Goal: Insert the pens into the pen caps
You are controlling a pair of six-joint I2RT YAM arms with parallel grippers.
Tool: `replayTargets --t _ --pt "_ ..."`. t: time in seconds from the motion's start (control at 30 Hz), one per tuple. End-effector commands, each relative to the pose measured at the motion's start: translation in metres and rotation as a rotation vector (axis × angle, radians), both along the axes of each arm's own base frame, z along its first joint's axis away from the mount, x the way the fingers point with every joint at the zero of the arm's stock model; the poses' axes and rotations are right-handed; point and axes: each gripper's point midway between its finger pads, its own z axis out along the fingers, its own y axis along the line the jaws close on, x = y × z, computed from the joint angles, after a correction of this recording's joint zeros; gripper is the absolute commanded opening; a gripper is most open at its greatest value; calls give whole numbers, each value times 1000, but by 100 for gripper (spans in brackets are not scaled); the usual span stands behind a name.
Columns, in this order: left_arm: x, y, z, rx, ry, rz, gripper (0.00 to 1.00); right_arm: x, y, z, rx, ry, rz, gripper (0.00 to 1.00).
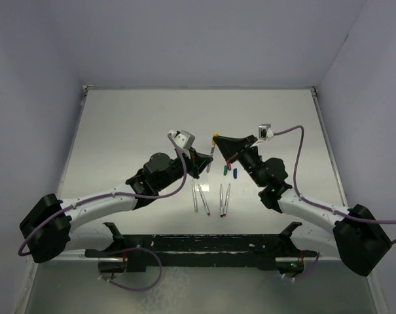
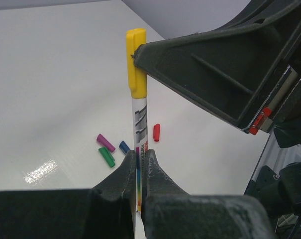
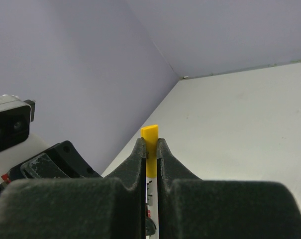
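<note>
Top view: the left claw and right claw meet above the middle of the worktop, with the yellow cap at their junction. Four spare pens lie nearer the bases. The loose caps sit just beyond them, under the right arm.

Left wrist: the left claw is clamped on the pen, its fingers pinching the lower barrel and holding it upright. The yellow cap sits over the top end, with the right claw's dark finger pressed against its side. On the worktop behind lie the magenta cap, green cap, blue cap and red cap, close together.

Right wrist: the right claw is clamped on the yellow cap, its tip poking out between the fingers and the barrel running down behind them.

The cap looks on, though I cannot tell whether it is fully seated. The risks:
- A push off the pen's axis could bend or jam the joint, or twist the barrel in the left claw's narrow grip.
- If either claw lets go early, the pen could drop onto the caps below and scatter them.
</note>
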Motion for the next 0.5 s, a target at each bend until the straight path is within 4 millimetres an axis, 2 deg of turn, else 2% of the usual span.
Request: replayTargets --t 0.0,0.47 --pt "13 39 193 -503 -375 112 0 -49 34 -108 -262 249 241 0" --pt "15 51 209 -494 -429 131 0 -54 43 -123 -306 281 269 0"
